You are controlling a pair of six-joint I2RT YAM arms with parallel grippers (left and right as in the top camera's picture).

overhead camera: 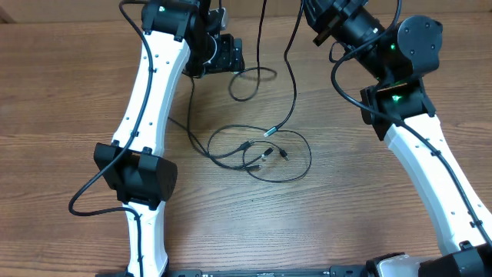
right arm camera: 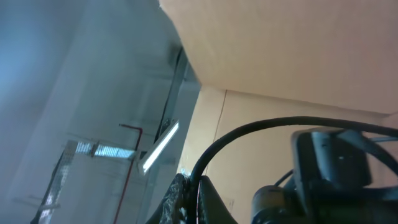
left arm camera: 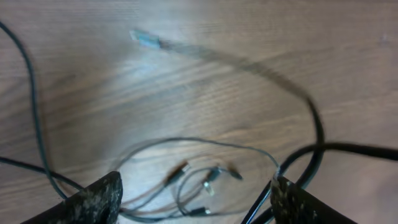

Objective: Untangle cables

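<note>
Several thin black cables [overhead camera: 261, 154] lie in a loose tangle of loops at the table's middle, with small plug ends. One strand rises from a silver-tipped plug [overhead camera: 270, 132] to the top edge by my right gripper [overhead camera: 314, 19]. In the right wrist view the right gripper [right arm camera: 196, 186] points up at the ceiling, shut on a black cable [right arm camera: 249, 132]. My left gripper [overhead camera: 231, 55] hovers at the back. Its jaws [left arm camera: 196, 186] are wide open and empty above the tangle [left arm camera: 199, 180]. The silver plug [left arm camera: 146, 38] shows blurred there.
Another thin strand hangs from the top edge into a loop [overhead camera: 246, 83] beside the left gripper. The arms' own thicker black cables run along both white arms [overhead camera: 146, 115] [overhead camera: 430, 169]. The wooden table [overhead camera: 77, 92] lies bare to the left and front.
</note>
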